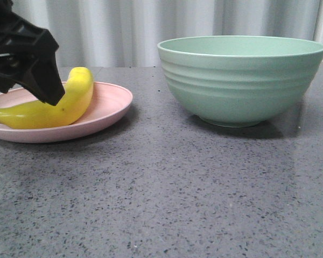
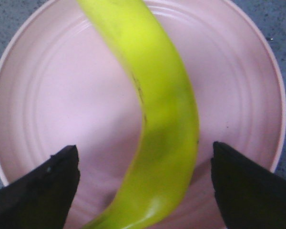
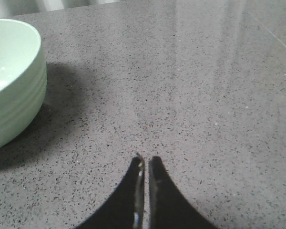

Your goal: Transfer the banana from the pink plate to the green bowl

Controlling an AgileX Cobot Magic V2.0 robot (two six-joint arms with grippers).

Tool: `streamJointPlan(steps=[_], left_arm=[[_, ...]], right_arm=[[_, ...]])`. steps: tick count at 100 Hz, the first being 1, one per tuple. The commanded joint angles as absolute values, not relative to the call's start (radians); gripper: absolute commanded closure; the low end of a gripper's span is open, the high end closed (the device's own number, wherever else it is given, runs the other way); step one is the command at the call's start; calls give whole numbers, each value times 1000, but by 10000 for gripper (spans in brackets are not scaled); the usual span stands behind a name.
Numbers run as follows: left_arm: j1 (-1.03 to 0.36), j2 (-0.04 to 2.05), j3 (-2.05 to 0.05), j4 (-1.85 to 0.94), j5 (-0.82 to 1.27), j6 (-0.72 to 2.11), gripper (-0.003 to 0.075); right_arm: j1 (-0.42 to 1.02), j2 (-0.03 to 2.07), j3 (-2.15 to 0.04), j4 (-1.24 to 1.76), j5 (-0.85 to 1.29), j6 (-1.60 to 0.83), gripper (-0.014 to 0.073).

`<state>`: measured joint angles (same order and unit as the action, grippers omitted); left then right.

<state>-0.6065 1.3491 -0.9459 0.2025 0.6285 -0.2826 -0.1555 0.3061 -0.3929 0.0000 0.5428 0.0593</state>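
Note:
The yellow banana (image 1: 70,102) lies on the pink plate (image 1: 110,105) at the left of the table. My left gripper (image 1: 40,80) is low over the plate, its black body covering part of the banana. In the left wrist view the gripper (image 2: 145,164) is open, a finger on each side of the banana (image 2: 162,124) with gaps to both, above the pink plate (image 2: 62,95). The green bowl (image 1: 241,78) stands empty-looking at the right; its wall also shows in the right wrist view (image 3: 12,81). My right gripper (image 3: 145,164) is shut and empty over bare table beside the bowl.
The grey speckled tabletop (image 1: 167,193) runs across the front and between the plate and the bowl. A pale curtain (image 1: 129,27) hangs behind the table.

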Motion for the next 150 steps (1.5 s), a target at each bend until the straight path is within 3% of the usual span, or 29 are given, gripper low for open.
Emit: streamJointPlan(steps=[1,25,35,44,57,74,90,121,150], left_arm=[[-589,1350,-981,213,563,-282,207],[-565,1400,-981,222,530,-282,209],[-565,1413,-981,222,530,-282,256],[-565,1417,-981,213,530,-282,350],[-565,1417,-981,213,534,-282,544],[-565,1417,-981,219,554,-282,740],[-578,1389,-994,229,577,-282,738],[-735,1294,-1098,223,661,-206,738],[-948,1261,-1120,223,733,-201,738]], right_arm=[[-160,324,-418,-8,469,56,666],[-160,324,-418,-8,469,56,666],[-160,324,-418,-8,471,56,666],[-160,324,-418,-8,480,56,666],[-158,324,-418,-8,497,56,666],[-53,366,-440,-8,524,56,665],[79,445,-505,-8,589,55,629],[274,646,-731,90,633,55,319],[393,871,-940,203,633,55,298]])
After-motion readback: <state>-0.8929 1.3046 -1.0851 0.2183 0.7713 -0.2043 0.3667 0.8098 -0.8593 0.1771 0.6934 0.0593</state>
